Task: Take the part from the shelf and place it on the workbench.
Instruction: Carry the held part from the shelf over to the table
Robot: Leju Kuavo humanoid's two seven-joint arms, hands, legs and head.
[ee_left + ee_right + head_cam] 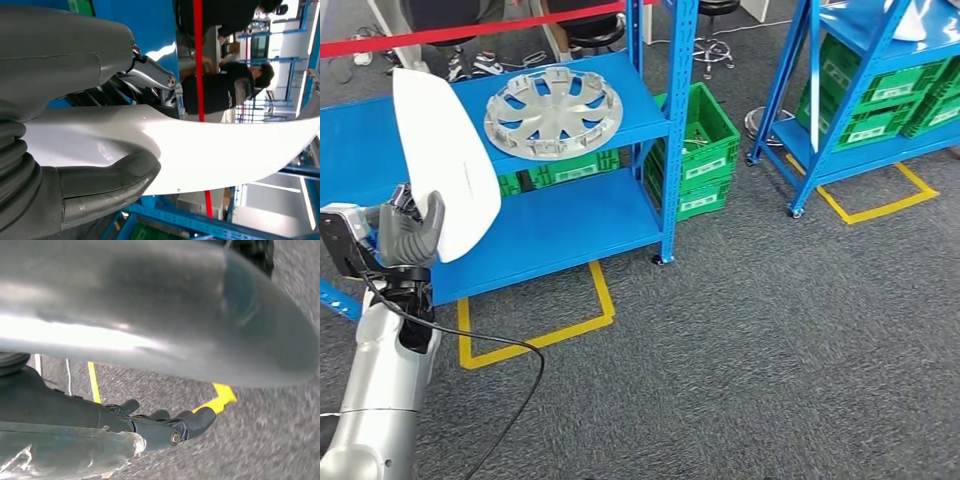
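Left hand [409, 232] grips white part [444, 160], raised before blue shelf [569, 225]; right hand [166, 422] over carpet, fingers seemingly extended, holding nothing.

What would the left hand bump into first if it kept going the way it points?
Probably the blue shelf. The left hand, holding the white part, points toward it, so the part's edge would likely meet it first; depth is hard to judge.

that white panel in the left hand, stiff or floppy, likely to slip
Probably stiff: the white panel keeps its curved shape standing above the left hand. Its glossy surface looks slippery, and gripped near one end, it may pivot.
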